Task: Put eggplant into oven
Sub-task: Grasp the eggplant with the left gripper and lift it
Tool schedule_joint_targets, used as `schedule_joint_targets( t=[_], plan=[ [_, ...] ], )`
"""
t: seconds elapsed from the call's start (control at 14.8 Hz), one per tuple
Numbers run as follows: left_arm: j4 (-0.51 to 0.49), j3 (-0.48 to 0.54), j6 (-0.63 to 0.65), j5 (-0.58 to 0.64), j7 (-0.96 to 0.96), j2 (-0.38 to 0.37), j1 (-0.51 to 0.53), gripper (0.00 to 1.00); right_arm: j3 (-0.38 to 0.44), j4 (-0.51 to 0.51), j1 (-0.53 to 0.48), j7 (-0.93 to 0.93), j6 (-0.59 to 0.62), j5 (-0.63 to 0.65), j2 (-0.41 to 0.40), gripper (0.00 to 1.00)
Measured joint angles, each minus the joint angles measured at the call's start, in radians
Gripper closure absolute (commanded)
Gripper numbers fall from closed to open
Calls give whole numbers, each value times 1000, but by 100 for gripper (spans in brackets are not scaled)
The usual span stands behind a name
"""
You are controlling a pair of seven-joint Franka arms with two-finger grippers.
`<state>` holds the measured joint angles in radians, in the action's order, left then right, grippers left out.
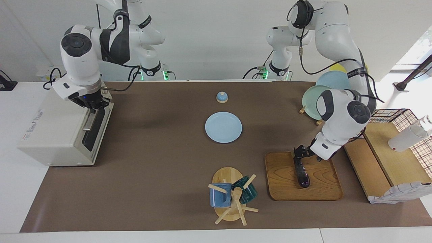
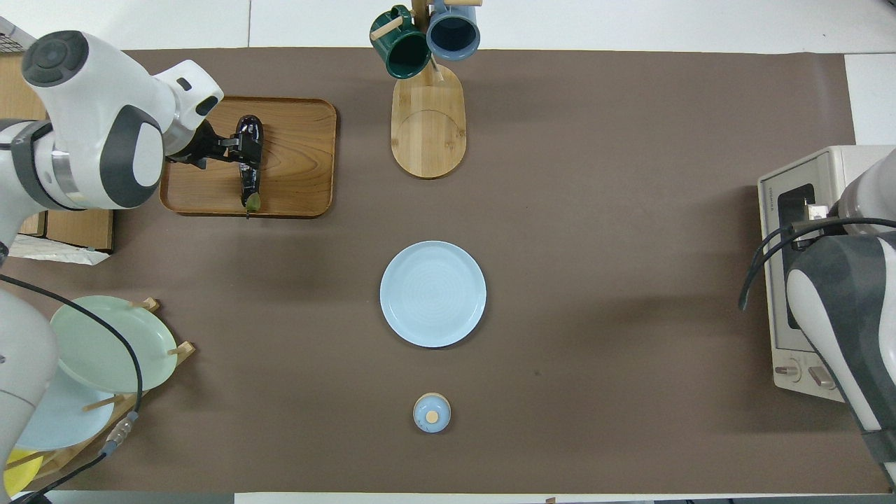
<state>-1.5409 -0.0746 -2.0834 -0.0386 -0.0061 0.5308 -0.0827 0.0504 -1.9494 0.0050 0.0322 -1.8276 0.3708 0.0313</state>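
Note:
The eggplant (image 1: 302, 175) is dark and glossy and lies on a wooden tray (image 1: 320, 189) toward the left arm's end of the table. In the overhead view the eggplant (image 2: 250, 178) lies lengthwise with its green stem end nearer the robots, on the same tray (image 2: 294, 140). My left gripper (image 1: 299, 156) is open just above the eggplant, which still rests on the tray. The cream-white oven (image 1: 54, 135) stands at the right arm's end, and it also shows in the overhead view (image 2: 798, 175). My right gripper (image 1: 95, 108) is at the top edge of the oven door by the bar handle. The arm hides it from above.
A light blue plate (image 1: 223, 127) lies mid-table, with a small blue lidded jar (image 1: 221, 97) nearer the robots. A mug tree (image 1: 233, 199) with a blue and a green mug stands beside the tray. A plate rack (image 1: 317, 98), wooden steps (image 1: 381, 162) and a wire basket (image 1: 413, 135) stand at the left arm's end.

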Motion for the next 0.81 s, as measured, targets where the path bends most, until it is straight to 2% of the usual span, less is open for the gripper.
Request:
schedule_joint_targets(
  t=[0.13,0.34,0.61,0.74,0.81],
  plan=[
    [-2,0,-56,1,30,33,-3,0,0,-19,-11,1,-28,8,0,100],
    [-37,0,-127,1,48,45,-6,0,1,-43,-20,1,-54,18,0,100],
    [-57,0,-143,1,49,45,-16,1,-1,-73,-20,1,-82,58,0,100],
    [-57,1,-144,1,49,45,-16,12,-1,-75,-20,1,-85,59,1,100],
    [-57,1,-145,1,49,45,-16,39,-2,-80,-20,1,-92,59,1,100]
  ],
)
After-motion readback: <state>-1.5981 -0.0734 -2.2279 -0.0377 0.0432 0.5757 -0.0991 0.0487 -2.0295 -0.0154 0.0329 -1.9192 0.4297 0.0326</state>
